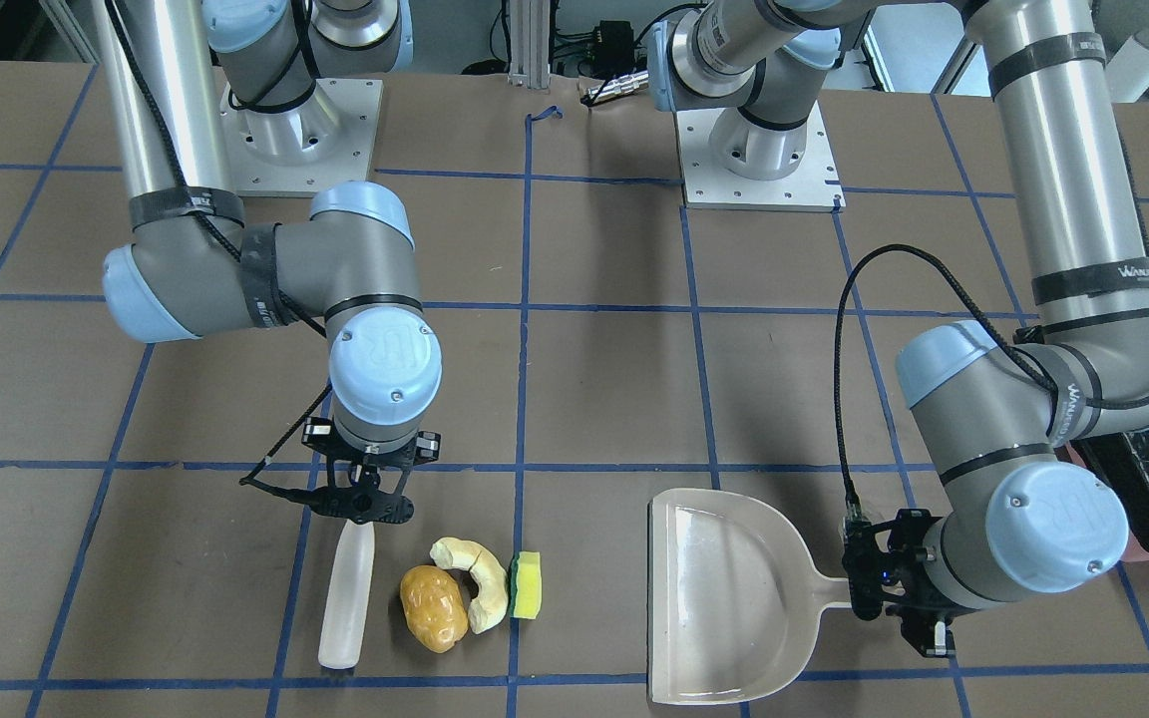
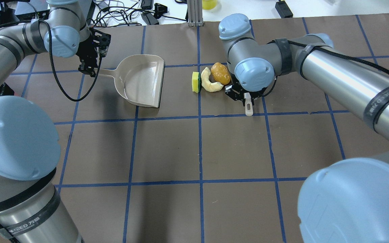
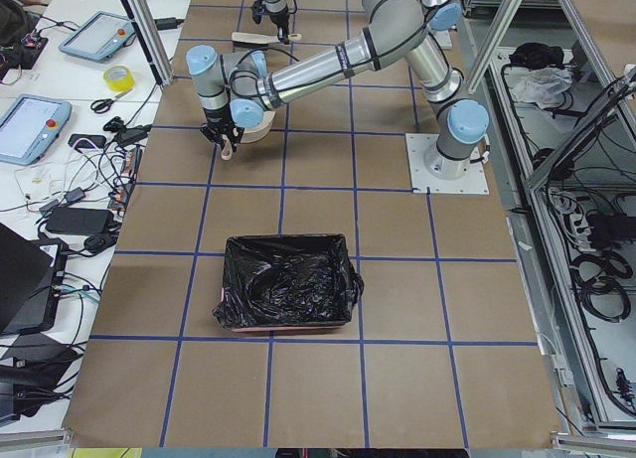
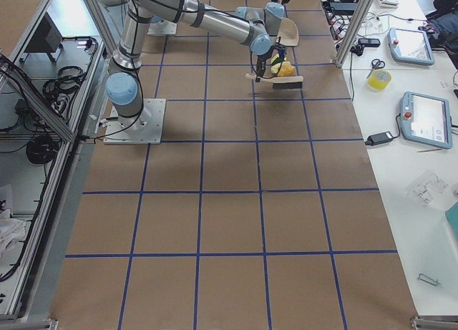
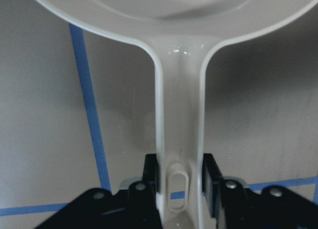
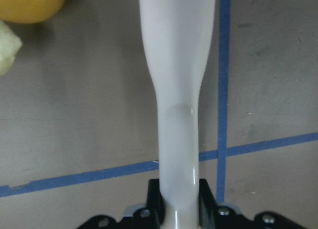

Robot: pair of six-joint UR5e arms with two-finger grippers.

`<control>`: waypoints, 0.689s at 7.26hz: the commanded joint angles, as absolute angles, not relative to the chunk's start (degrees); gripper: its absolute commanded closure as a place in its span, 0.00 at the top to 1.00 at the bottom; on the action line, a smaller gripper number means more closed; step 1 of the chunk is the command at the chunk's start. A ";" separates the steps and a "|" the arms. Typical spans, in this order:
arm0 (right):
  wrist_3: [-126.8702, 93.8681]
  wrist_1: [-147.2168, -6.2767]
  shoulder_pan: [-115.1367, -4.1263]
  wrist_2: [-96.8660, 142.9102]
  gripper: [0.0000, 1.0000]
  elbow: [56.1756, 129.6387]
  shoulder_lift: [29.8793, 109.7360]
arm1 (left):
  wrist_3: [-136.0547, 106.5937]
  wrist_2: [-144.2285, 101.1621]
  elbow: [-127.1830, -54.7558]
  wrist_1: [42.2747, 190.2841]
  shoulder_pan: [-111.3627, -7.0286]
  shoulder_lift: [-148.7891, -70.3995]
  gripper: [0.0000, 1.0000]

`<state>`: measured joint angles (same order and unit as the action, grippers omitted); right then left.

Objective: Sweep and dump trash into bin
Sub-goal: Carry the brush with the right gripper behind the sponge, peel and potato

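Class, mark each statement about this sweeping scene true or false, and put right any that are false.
1. The left end effector is shut on the handle of the dustpan. True.
2. The trash already lies in the dustpan. False: the dustpan is empty; the potato-like lump, the crescent piece and the sponge lie on the table.
3. The sponge is the trash piece nearest the dustpan. True.
4. The right end effector is open and holds nothing. False: it is shut on the handle of the brush.
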<state>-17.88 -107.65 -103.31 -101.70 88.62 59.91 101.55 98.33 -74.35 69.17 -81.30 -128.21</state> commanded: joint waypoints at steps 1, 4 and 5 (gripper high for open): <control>-20.73 -104.52 -105.38 -97.32 0.00 84.92 57.49 | 101.51 98.26 -74.36 69.17 -81.30 -128.23 0.00; -24.87 -103.97 -106.79 -91.51 0.00 84.20 57.13 | 101.51 98.09 -74.36 69.17 -81.30 -128.32 0.00; -26.35 -104.06 -107.83 -90.28 0.00 84.11 57.04 | 101.51 98.17 -74.27 69.17 -81.39 -128.41 0.00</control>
<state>-24.68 -104.06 -106.90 -92.24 84.29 57.12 101.51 98.14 -74.34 69.17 -81.32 -128.34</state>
